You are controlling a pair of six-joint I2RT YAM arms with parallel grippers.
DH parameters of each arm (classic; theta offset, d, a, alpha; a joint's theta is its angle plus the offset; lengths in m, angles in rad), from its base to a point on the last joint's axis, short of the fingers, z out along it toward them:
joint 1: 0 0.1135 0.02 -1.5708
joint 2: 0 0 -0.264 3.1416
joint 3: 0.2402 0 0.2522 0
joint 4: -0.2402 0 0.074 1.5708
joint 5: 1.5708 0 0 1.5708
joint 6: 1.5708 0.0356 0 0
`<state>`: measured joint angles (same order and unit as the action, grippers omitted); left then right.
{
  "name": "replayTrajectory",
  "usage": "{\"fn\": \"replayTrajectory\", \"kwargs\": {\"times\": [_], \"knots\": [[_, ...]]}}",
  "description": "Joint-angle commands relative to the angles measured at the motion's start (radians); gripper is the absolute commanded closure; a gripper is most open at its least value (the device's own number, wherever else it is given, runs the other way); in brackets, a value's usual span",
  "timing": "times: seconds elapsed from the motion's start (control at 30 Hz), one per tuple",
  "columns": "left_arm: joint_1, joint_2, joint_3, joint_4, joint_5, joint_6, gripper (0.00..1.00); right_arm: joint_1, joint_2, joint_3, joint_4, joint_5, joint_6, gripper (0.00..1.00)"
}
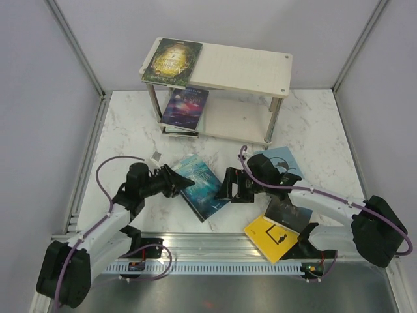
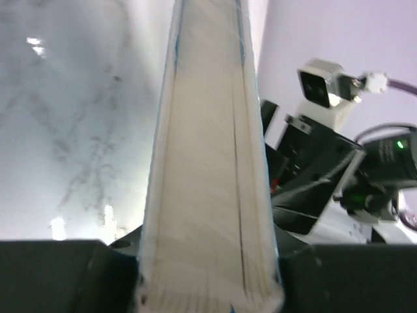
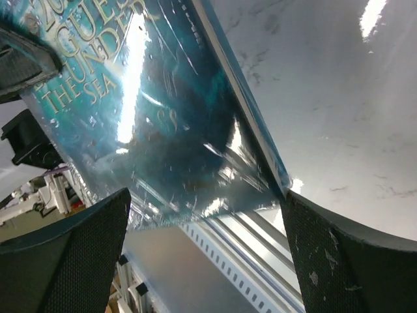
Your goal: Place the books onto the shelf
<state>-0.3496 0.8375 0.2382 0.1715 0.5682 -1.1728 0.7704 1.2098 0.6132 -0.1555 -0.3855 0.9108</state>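
Note:
A teal book (image 1: 203, 187) is held slanted above the table's middle. My left gripper (image 1: 180, 182) is shut on its left edge. In the left wrist view the book's pale page edge (image 2: 208, 163) fills the gap between both dark fingers (image 2: 58, 277). My right gripper (image 1: 230, 186) stands open at the book's right side. The glossy teal cover (image 3: 163, 117) hangs just ahead of the gripper (image 3: 205, 261), with one corner close to the right finger (image 3: 345, 254). The shelf (image 1: 241, 68) stands at the back. A green-gold book (image 1: 172, 60) lies on its top board and a purple galaxy book (image 1: 186, 107) on its lower board.
A pale blue book (image 1: 281, 158) lies under my right arm. A dark blue-grey book (image 1: 287, 210) and a yellow book (image 1: 276, 236) lie at the front right by the metal rail (image 1: 215, 251). Grey walls close in the marble table.

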Motion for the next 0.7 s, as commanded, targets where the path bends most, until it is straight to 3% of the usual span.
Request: {"fn": "replayTrajectory", "kwargs": {"times": [0.0,0.27,0.67], "knots": [[0.017,0.102,0.189,0.276,0.431,-0.045,0.98,0.003,0.062,0.088,0.077,-0.105,-0.036,0.02],[0.026,0.244,0.446,0.303,0.677,-0.042,0.98,0.004,0.157,0.279,-0.07,-0.089,-0.194,0.02],[0.058,0.221,0.464,0.232,0.775,0.004,0.98,-0.008,0.111,0.341,-0.292,0.025,-0.38,0.02]]}}
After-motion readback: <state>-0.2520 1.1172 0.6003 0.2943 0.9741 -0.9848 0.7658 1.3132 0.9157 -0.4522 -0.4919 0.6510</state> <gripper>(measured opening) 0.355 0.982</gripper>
